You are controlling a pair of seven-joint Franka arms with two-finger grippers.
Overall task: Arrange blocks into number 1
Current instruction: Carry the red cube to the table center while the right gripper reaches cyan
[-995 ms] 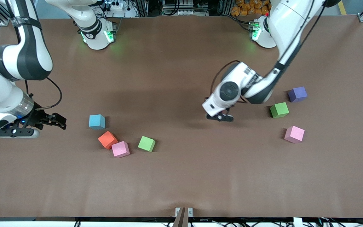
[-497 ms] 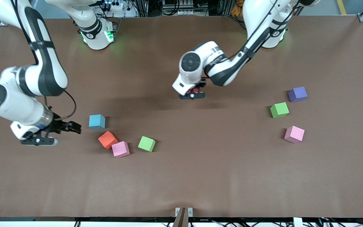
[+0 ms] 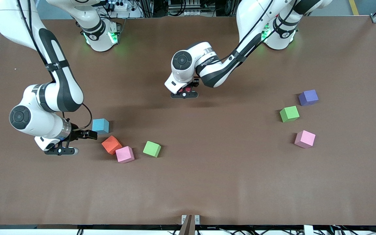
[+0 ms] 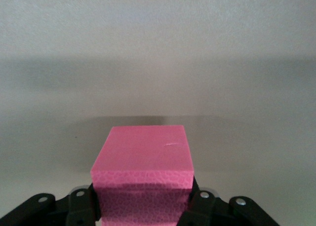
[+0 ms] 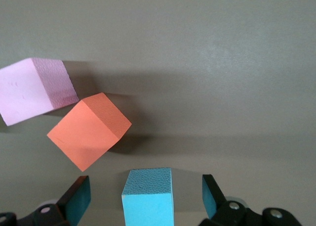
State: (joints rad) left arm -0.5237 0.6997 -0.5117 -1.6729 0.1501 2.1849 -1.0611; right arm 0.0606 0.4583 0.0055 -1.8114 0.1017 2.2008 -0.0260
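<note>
Pink block (image 4: 142, 161) pinched in left gripper (image 3: 184, 93) jaws, up over bare mid desk (image 3: 207, 182). Right gripper (image 3: 88, 134) well above the desk near light blue block (image 3: 100, 126), jaws spread, block between them in right wrist view. Orange block (image 3: 111, 144) touching second pink block (image 3: 124, 154); green block (image 3: 151, 148) near them. Toward left arm's end: purple block (image 3: 308, 97), another green block (image 3: 289, 114), third pink block (image 3: 305, 139), apart from each other.
</note>
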